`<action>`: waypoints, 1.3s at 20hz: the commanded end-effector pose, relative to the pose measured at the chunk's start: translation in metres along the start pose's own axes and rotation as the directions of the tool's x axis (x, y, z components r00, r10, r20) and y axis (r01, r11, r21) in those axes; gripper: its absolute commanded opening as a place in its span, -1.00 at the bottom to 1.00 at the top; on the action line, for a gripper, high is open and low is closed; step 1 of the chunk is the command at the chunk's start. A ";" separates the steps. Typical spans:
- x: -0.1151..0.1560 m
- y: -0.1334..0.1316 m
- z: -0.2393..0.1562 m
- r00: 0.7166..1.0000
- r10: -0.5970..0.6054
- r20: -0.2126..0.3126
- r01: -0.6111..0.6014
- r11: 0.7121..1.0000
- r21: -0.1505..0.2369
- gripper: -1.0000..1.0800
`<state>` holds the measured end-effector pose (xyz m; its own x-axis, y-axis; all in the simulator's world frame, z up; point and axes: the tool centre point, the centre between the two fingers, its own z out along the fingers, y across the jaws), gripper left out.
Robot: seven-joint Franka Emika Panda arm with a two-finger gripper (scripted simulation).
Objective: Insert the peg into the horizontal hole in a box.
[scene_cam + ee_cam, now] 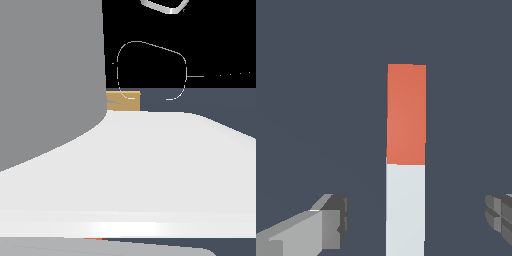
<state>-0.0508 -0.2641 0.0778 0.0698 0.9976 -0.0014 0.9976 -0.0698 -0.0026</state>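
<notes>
In the wrist view the peg [406,160] lies flat on the dark bench [316,90], directly under the camera and between the two fingers of the gripper [418,220], whose grey fingertips [336,220] stand well apart on either side of it, touching nothing. The bar's long axis runs across the line that joins the fingers, so the jaws already straddle its narrow width; by that reading, the coming move is a straight descent followed by a squeeze, with no turn of the wrist needed. The fingers sit level with the pale grey-white half, while the orange-red half stretches away from them, which suggests a grasp near the pale end and an insertion led by the orange-red end, though that is a judgement only. The exterior view is mostly blocked by the arm's own grey and white body; behind it a slice of the tan box [123,101] shows on the bench, well away from the gripper, and its hole cannot be made out. A sliver of orange-red at the lower edge of that view is probably the peg. The count: one peg, one box, one gripper with two fingers, one arm.
</notes>
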 end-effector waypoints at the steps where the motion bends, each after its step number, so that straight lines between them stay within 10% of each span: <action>1: -0.017 -0.001 0.006 1.000 0.003 -0.001 -0.003 1.000 -0.002 0.92; 26: -0.035 -0.001 0.061 1.000 0.010 -0.002 -0.010 1.000 -0.003 0.92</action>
<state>-0.0558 -0.2989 0.0182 0.0798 0.9968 0.0007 0.9968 -0.0798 -0.0017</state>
